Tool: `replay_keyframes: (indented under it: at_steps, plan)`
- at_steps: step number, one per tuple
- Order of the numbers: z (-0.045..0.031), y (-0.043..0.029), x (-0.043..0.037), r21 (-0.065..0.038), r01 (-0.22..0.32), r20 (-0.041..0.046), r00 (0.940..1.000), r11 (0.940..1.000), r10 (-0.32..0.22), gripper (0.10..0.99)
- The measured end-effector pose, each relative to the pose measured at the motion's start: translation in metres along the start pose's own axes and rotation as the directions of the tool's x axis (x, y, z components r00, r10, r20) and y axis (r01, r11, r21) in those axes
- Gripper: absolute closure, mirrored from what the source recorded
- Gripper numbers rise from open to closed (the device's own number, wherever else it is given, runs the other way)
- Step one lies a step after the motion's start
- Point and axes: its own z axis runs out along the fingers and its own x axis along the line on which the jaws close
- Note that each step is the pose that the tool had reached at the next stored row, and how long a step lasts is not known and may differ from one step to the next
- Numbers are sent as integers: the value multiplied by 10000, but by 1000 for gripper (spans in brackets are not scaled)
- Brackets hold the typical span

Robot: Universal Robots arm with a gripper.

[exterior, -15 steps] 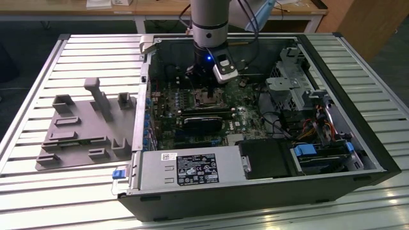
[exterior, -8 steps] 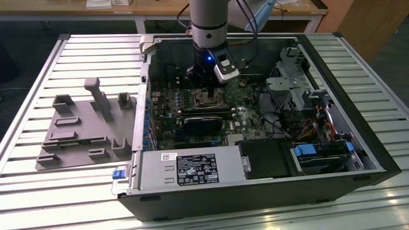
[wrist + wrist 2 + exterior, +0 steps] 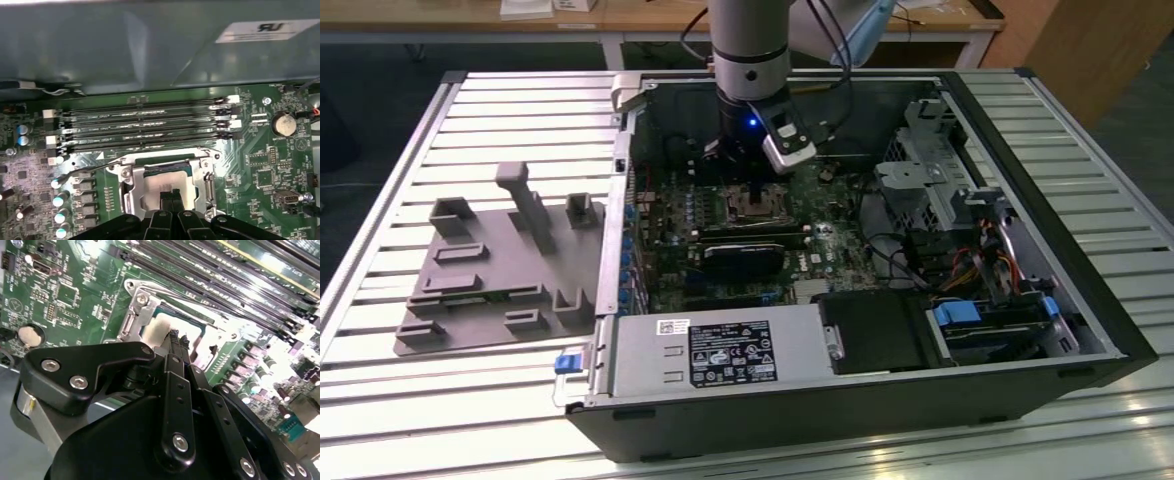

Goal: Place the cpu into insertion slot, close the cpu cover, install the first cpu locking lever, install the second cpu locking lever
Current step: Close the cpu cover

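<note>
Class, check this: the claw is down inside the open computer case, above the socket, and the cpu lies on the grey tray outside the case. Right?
Wrong on the cpu: it is not on the grey tray but sits in the insertion slot on the green board, as the first wrist view shows. The claw is indeed inside the open computer case, above that slot.

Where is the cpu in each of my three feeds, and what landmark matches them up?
Exterior view: the cpu is at mid-board, directly under the gripper.
First wrist view: cpu is the grey square inside the silvery cpu cover, between the gripper and the memory slots.
Second wrist view: cpu is the pale patch just beyond the gripper.
Shared landmark: the gripper's shut tips, by the cpu in every view.
</note>
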Motion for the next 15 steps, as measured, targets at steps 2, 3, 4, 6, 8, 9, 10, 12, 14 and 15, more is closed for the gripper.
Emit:
replay_keyframes:
  at_steps: [2, 3, 4, 6, 8, 9, 10, 12, 14, 15]
  plan:
    - [-2, -2, 23, 13, 44, 4, 10000, 10000, -44, 984]
    - [-3, -4, 35, 18, 67, 5, 10000, 10000, -67, 984]
    - [-5, -6, 48, 21, 89, 5, 10000, 10000, -89, 984]
    - [-6, -9, 77, 18, 122, 6, 9999, 9999, -122, 984]
    - [-4, -11, 99, 13, 153, 7, 9999, 9999, -153, 984]
    - [-2, -11, 107, 11, 168, 8, 9999, 9999, -168, 984]
    - [-2, -13, 116, 13, 180, 6, 9998, 9998, -180, 984]
    - [0, -16, 140, 11, 194, 6, 9998, 9998, -194, 984]
    - [4, -18, 162, 9, 208, 6, 9998, 9998, -208, 984]
    - [6, -19, 170, 9, 215, 6, 9998, 9998, -215, 984]
